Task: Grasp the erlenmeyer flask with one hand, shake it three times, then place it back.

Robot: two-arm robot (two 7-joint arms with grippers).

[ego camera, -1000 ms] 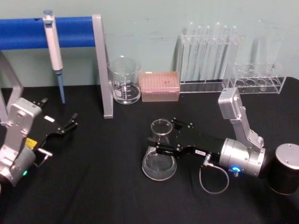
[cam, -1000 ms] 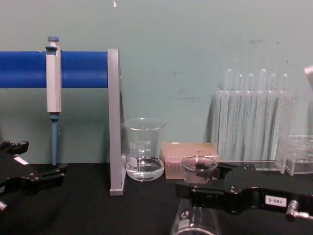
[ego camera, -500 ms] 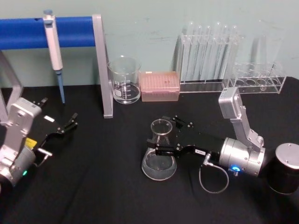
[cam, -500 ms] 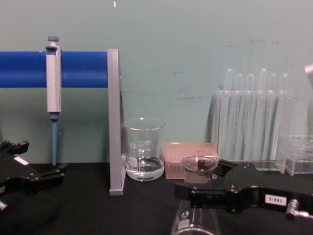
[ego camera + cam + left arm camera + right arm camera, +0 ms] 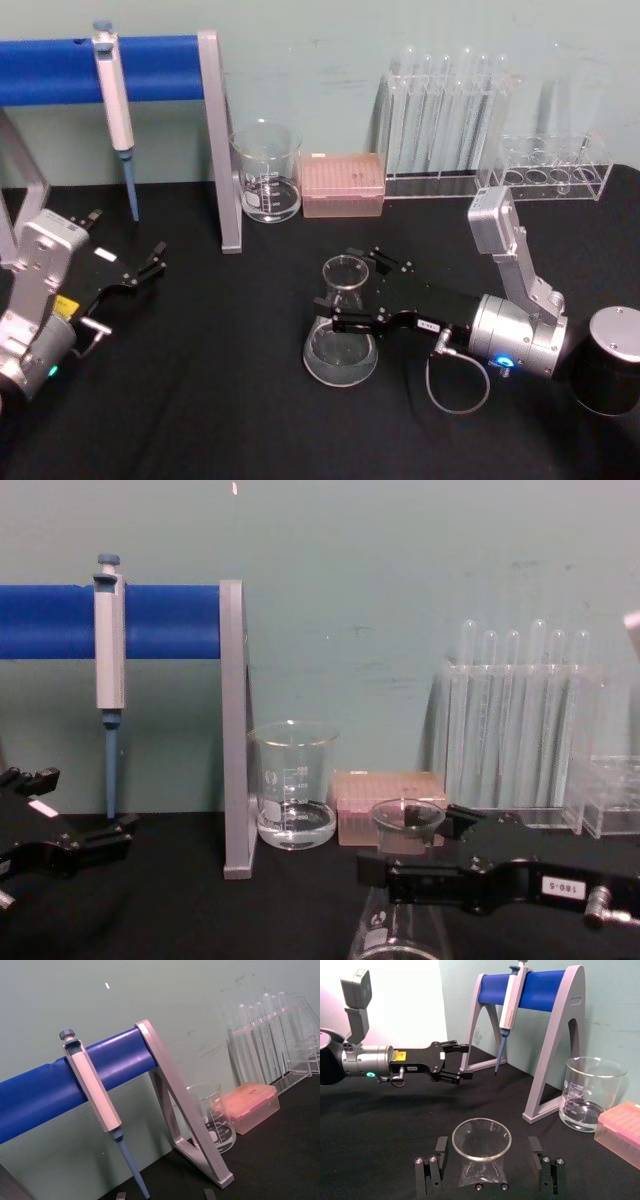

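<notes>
The erlenmeyer flask (image 5: 343, 330) stands upright on the black table at the centre, clear glass with a wide base. My right gripper (image 5: 343, 287), the hand with the "180-5" label, reaches in from the right and is open. One finger is on each side of the neck. In the right wrist view the flask's rim (image 5: 481, 1137) sits between the spread fingers (image 5: 440, 1146) with a gap on both sides. The chest view shows the flask (image 5: 406, 818) level with the right gripper (image 5: 405, 845). My left gripper (image 5: 150, 265) hovers open at the far left, apart from the flask.
A glass beaker (image 5: 266, 175) and a pink tip box (image 5: 342, 185) stand behind the flask. A pipette (image 5: 113, 100) hangs on the blue stand (image 5: 219, 150) at the back left. Test tube racks (image 5: 440, 120) line the back right. A black cylinder (image 5: 612, 370) stands at the right edge.
The right gripper's fingers have spread away from the flask's neck since a second ago. The flask stays standing on the table. The left arm has not moved.
</notes>
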